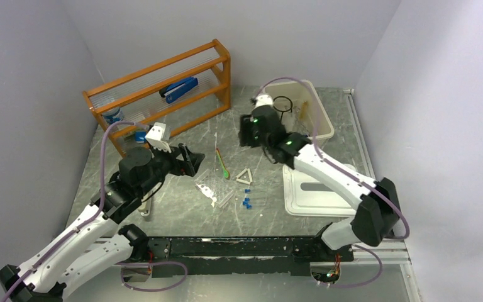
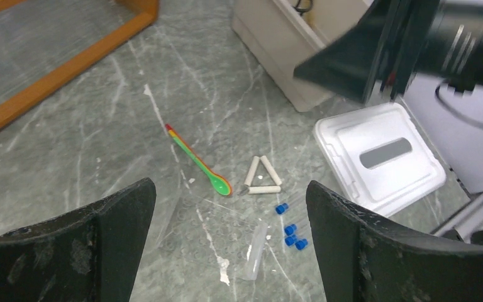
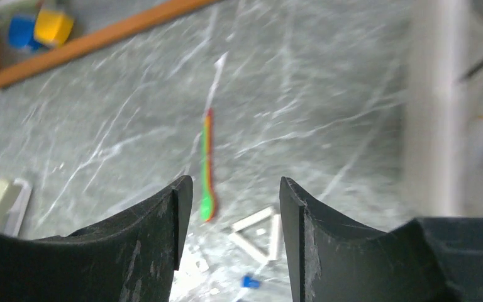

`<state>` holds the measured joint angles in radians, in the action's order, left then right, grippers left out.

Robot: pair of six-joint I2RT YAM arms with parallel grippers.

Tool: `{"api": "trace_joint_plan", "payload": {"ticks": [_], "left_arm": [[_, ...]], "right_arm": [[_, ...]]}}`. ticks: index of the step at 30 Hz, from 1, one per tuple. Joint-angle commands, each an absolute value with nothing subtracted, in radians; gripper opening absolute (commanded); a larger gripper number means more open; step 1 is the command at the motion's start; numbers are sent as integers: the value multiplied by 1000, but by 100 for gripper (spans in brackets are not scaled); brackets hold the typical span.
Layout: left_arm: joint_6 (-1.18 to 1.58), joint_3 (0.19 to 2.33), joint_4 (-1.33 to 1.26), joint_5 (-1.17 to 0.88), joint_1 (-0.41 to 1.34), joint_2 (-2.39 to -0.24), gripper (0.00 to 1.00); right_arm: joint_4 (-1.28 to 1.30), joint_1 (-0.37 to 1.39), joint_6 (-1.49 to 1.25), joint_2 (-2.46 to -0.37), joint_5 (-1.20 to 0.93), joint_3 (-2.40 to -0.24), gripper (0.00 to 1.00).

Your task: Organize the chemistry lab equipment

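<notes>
Sorting is partway: the black wire ring stand [image 1: 282, 104] appears to sit in the beige bin [image 1: 325, 119], while the white triangle [image 2: 262, 176] and blue-capped tubes [image 2: 290, 229] lie mid-table. The right gripper [image 3: 229, 189] — jaws parted, empty — hangs beside the bin. The left gripper [image 2: 229, 189] gapes wide (nothing held) to the left of them. Next it likely needs a square descent onto one piece.

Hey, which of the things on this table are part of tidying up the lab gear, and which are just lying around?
Lab gear:
white triangle
blue-capped tubes
clear tube rack
black wire ring stand

Just lying about:
blue stapler, on the wooden shelf
</notes>
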<state>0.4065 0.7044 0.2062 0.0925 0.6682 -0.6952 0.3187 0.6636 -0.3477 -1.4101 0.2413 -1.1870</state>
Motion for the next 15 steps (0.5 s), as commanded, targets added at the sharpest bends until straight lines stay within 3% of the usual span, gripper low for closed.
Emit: {"api": "trace_joint_plan", "payload": {"ticks": [1,7,15], "left_arm": [[426,746,281,220,662,-682,93],[425,768,317,251,662,-656,94],[429,779,346,303,662,-632,94]], "right_arm": [[281,815,-443,-1531,260,-1168,57],[284,936,-501,-1777,308,-1252,57],[298,943,-515,-1893,395,-1278,57]]}}
